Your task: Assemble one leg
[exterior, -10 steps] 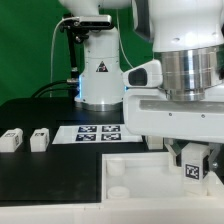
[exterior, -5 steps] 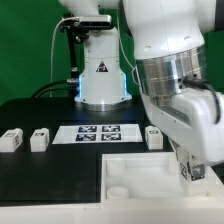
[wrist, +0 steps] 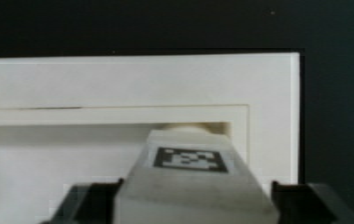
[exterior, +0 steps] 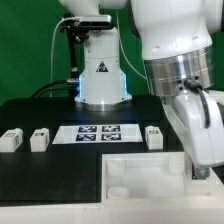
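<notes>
In the wrist view my gripper is opening around the leg, a small white block with a black-and-white tag on its face. Dark fingers sit on both sides of it. The leg's far end is at a round corner socket of the large white panel. In the exterior view the gripper is tilted over the panel's corner at the exterior view's right. The leg is mostly hidden there by the hand.
Three more white legs stand on the black table: two at the exterior view's left and one nearer the right. The marker board lies between them. The arm's white base stands behind.
The wrist has turned and tilted. The leg on the table behind it has come into view. The tag of the leg between the fingers is now mostly hidden in the exterior view.
</notes>
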You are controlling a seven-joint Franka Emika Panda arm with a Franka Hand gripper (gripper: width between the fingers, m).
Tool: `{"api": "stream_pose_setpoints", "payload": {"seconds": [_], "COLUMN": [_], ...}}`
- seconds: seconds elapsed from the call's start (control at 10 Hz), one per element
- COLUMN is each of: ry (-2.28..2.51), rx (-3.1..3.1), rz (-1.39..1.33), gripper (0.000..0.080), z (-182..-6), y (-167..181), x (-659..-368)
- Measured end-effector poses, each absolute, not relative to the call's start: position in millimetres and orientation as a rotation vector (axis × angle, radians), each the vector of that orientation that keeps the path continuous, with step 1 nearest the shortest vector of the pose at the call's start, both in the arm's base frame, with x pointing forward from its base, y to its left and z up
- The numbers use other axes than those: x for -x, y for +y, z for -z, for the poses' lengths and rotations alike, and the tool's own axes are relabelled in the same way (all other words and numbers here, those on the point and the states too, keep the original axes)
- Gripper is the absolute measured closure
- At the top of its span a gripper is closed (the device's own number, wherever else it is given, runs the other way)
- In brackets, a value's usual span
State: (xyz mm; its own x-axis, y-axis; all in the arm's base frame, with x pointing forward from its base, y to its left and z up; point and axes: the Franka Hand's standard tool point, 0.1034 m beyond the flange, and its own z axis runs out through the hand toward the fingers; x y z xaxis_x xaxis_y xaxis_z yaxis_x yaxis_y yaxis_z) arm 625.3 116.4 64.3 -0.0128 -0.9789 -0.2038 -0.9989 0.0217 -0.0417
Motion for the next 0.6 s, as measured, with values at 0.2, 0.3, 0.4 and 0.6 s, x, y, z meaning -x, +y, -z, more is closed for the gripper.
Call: {"api": "stream_pose_setpoints", "payload": {"seconds": [0.2,0.3,0.4,0.6], "ry": [1.664,1.518,1.348,0.947], "rx": [2.482,2.588,2.679,2.855], "rz": [-0.088,-0.069,-0.054,-0.018], "gripper": [0.0171,0.0156,0.0151,0.0150], "z": [-67.8,-69.3,-68.5,-67.5], "y": [118.7,120.7,120.2,117.3], "x": [-624.0,-623.4,-623.4,-623.5]}}
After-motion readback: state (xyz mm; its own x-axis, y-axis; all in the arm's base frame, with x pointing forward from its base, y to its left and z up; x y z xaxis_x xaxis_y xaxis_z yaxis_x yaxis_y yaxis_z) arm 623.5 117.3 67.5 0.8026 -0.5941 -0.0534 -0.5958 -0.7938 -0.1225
